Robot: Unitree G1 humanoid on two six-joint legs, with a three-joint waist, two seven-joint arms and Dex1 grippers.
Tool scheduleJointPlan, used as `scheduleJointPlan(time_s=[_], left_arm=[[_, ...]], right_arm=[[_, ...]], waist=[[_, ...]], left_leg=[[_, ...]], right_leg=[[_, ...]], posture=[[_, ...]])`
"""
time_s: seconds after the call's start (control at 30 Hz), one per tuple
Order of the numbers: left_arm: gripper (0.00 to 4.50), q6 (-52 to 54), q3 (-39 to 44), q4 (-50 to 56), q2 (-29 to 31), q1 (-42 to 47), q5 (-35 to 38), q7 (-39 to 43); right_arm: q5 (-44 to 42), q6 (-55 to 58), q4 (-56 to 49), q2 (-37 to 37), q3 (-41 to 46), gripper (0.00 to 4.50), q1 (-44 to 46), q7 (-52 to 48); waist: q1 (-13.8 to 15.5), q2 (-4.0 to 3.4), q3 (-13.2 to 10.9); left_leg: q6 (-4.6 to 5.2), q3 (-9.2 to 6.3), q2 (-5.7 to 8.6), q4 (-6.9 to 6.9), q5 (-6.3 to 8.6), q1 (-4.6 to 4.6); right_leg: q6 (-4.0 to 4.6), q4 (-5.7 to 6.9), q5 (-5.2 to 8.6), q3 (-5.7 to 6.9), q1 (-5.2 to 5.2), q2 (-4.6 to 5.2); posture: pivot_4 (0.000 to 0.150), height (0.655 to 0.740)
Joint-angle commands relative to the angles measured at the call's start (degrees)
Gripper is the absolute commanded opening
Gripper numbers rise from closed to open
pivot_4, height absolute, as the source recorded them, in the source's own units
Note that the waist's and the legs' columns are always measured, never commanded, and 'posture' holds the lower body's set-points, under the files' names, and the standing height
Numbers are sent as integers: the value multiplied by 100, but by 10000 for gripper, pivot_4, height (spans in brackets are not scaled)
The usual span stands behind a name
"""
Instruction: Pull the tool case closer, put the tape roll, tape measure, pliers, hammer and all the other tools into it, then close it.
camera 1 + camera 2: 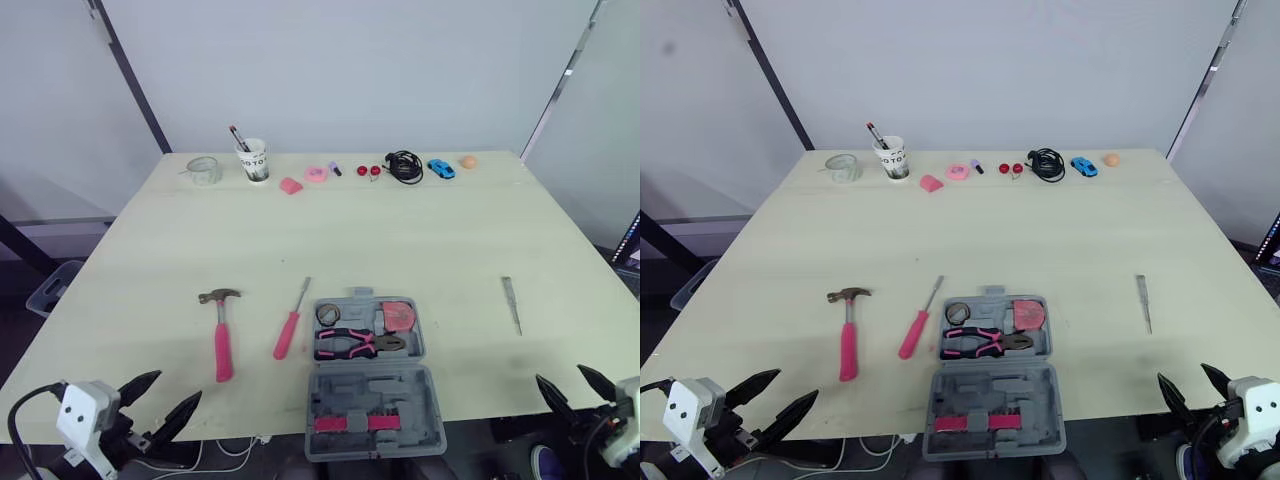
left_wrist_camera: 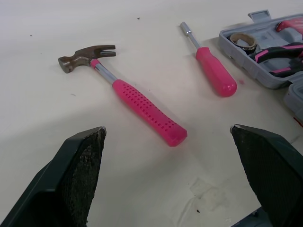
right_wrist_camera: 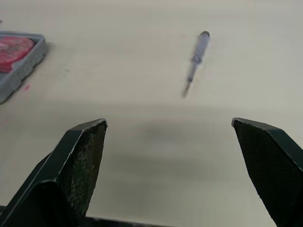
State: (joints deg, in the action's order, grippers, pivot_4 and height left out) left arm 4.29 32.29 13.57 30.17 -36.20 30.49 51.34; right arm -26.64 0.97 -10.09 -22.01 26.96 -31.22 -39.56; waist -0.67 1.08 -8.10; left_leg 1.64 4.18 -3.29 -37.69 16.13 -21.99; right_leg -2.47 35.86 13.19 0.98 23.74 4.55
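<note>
left claw (image 1: pixel 178 385) and right claw (image 1: pixel 559 373) hang open at the tabletop's (image 1: pixel 400 230) near edge; the open tool case (image 1: pixel 375 392) holds pliers (image 1: pixel 350 343); the hammer (image 1: pixel 222 335) lies left of it, with perhaps a thin screwdriver (image 1: pixel 512 303) to its right.

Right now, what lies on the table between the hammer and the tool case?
One pink-handled screwdriver lies there, touching neither the hammer nor the tool case; the left eye view shows it.
</note>
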Motion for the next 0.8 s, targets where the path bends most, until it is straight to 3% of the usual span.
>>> scheduleJointPlan(time_s=[0.03, 0.23, 0.4, 0.8], left_arm=[[45000, -55, 107, 110, 67, -78, 92, 148], [45000, -30, -70, 135, 285, 161, 17, 355], [45000, -50, -516, -244, 976, 724, -186, 1017], [45000, -506, -1820, -1028, 1622, 2171, -783, 2065]], right_arm=[[-55, -187, -80, 3, 127, 44429, -86, -44], [-92, -92, -279, -228, -137, 44429, 14, -398], [212, 175, -376, -887, -723, 44429, 549, -804], [764, 312, 6, -1670, -1880, 44429, 1692, -1545]], waist=[[1, 3, 1], [9, 5, 1], [7, 6, 1], [68, 32, 17]], left_leg=[[0, 1, 1, 4, 0, 0], [1, 2, 3, 17, -1, 1], [3, 6, 3, 16, -3, 6], [29, 11, 17, 23, -18, 11]], right_leg=[[0, -1, 0, 0, 1, 0], [1, -2, 0, 5, 6, -11], [1, -1, 0, 0, 5, -32], [28, -2, -16, 1, -9, -47]], posture=[[1500, 7400], [1500, 7400], [1500, 7400], [1500, 7400]])
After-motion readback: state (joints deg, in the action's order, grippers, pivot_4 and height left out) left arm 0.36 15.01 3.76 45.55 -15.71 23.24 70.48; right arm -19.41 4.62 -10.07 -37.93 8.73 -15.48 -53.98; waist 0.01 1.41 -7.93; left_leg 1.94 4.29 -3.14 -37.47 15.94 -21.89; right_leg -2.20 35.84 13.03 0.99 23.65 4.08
